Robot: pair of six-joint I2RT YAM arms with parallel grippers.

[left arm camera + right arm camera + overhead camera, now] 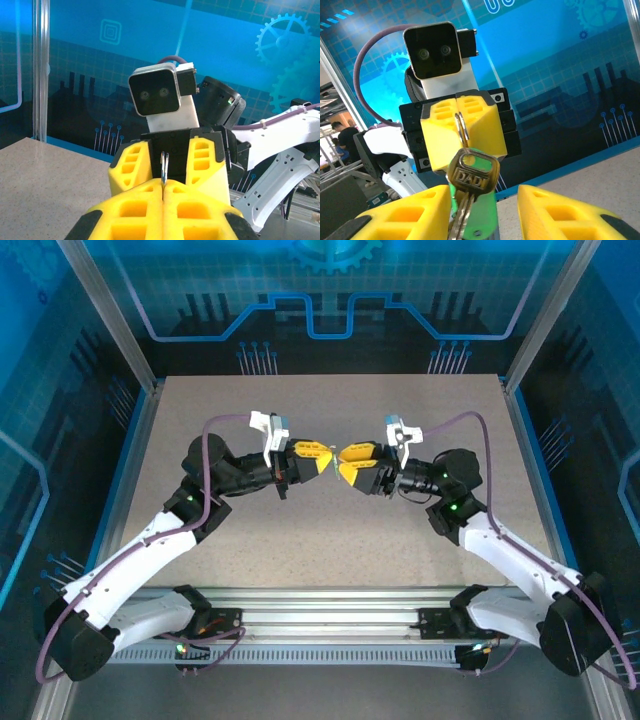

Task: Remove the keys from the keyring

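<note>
My left gripper (322, 454) is shut on the thin silvery keyring (164, 167), held in the air above the table's middle. In the right wrist view the keyring (461, 131) sticks out of the left gripper's yellow fingertips (440, 135). A brass-coloured key stamped DADI (472, 172) hangs from it, with another silvery key blade and a bright green plastic tag (485, 212) behind. My right gripper (482, 205) faces the left one tip to tip and is open. The hanging keys sit between its two yellow fingers (405, 215), close to the left one.
The speckled grey table (330, 560) lies below both arms. Blue walls and aluminium posts (120, 330) surround it. The arm bases sit on a rail (330, 610) at the near edge.
</note>
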